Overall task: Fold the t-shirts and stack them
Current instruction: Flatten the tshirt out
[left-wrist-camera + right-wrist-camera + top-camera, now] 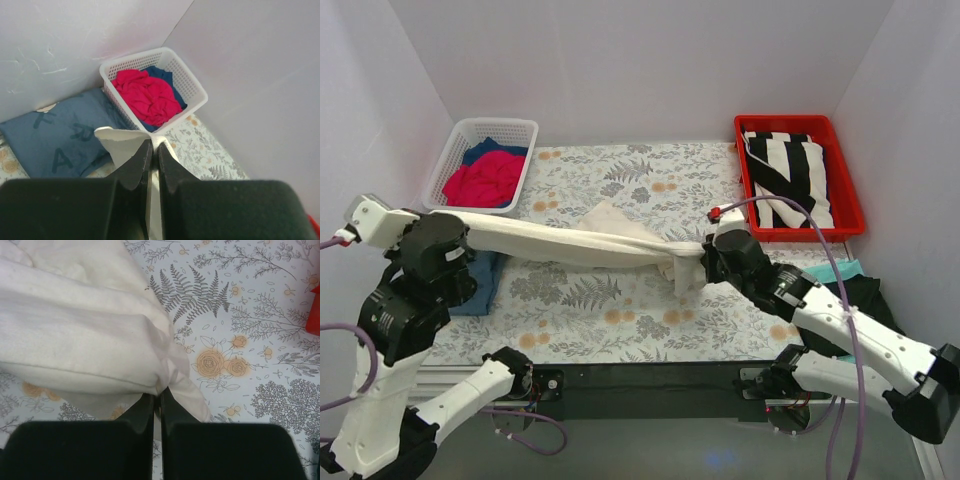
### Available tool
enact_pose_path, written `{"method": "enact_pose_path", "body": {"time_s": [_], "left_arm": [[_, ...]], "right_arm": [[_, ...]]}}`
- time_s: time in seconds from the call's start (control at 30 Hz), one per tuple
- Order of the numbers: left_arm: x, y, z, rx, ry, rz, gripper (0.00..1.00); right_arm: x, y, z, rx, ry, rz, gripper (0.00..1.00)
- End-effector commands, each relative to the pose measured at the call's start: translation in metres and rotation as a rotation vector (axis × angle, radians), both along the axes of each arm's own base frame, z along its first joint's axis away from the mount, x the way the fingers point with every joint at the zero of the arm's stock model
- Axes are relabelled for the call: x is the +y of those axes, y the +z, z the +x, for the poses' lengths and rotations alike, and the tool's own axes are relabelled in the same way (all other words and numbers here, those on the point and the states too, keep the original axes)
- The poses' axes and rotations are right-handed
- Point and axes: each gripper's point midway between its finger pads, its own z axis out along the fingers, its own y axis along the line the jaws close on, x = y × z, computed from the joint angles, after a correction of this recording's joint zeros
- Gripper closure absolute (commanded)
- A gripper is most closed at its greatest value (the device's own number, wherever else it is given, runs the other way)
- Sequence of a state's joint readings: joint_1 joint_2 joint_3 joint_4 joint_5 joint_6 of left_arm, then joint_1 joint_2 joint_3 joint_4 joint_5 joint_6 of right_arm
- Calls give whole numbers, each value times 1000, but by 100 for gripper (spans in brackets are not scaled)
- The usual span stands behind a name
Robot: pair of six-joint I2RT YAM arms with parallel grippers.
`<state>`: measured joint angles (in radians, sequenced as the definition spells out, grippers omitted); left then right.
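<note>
While left pincer (pixel 151 146) and right pincer (pixel 157 394) each clenched one end, cream t-shirt (pixel 570 243) hung taut over desk (pixel 620 310), probably straightening it for fold

White basket (pixel 440 165) back-left; red crate (pixel 850 187) back-right; floral tablecloth (pixel 620 300).

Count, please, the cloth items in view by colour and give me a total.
cream shirt: 1
red shirt: 1
dark blue shirt: 1
slate-blue folded shirt: 1
striped cloth: 1
teal cloth: 1
black cloth: 1
Total: 7
</note>
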<state>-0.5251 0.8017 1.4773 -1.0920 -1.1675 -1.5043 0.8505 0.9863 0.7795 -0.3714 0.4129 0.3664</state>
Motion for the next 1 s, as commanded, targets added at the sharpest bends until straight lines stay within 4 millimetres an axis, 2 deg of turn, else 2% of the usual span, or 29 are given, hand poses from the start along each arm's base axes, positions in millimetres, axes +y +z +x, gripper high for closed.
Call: {"method": "enact_pose_path", "body": {"time_s": [0.0, 0.1, 0.23, 0.33, 0.4, 0.47, 0.5, 0.53, 0.6, 0.63, 0.7, 0.73, 0.77, 0.8, 0.83, 0.9, 0.93, 0.97], "left_arm": [[25, 26, -24, -64, 88, 24, 100], [31, 38, -32, -92, 90, 21, 100], [31, 57, -32, -137, 69, 30, 100], [20, 66, -17, -154, 33, 36, 100], [4, 60, 7, -123, 12, 57, 100], [-14, 44, 36, -69, -8, 85, 100], [-24, 29, 50, -42, -22, 90, 100], [-31, 19, 61, -35, -28, 75, 100], [-45, -4, 85, 1, -25, 86, 100], [-50, -25, 96, 36, -21, 95, 100], [-61, -48, 117, 64, -21, 106, 100], [-61, -63, 124, 91, -22, 106, 100], [-62, -71, 131, 96, -19, 94, 100], [-63, -76, 138, 95, -17, 83, 100], [-56, -89, 146, 124, 5, 87, 100], [-53, -97, 159, 120, 9, 62, 100], [-43, -107, 168, 143, 39, 51, 100], [-42, -109, 174, 143, 31, 28, 100]], "right_arm": [[-14, 27, -17, 6, 6, 21, 99], [-12, 49, -37, -6, 81, 94, 99], [-13, 96, -48, -91, 139, 194, 99], [-17, 118, -42, -153, 125, 193, 99], [-21, 123, -28, -201, 77, 151, 99], [-21, 116, -6, -226, 12, 78, 99], [-20, 112, 2, -233, -5, 41, 99], [-14, 97, 14, -208, -22, -19, 99], [-9, 89, 33, -210, -60, -52, 99], [-8, 71, 48, -180, -76, -103, 99], [3, 62, 65, -169, -64, -78, 99], [-1, 49, 81, -152, -79, -101, 99], [3, 44, 87, -135, -57, -84, 99], [5, 48, 99, -156, -63, -61, 99], [-5, 36, 115, -133, -87, -78, 99], [-2, 36, 131, -125, -52, -61, 99], [-6, 23, 147, -102, -61, -72, 99], [-3, 22, 155, -93, -47, -68, 99]]}}
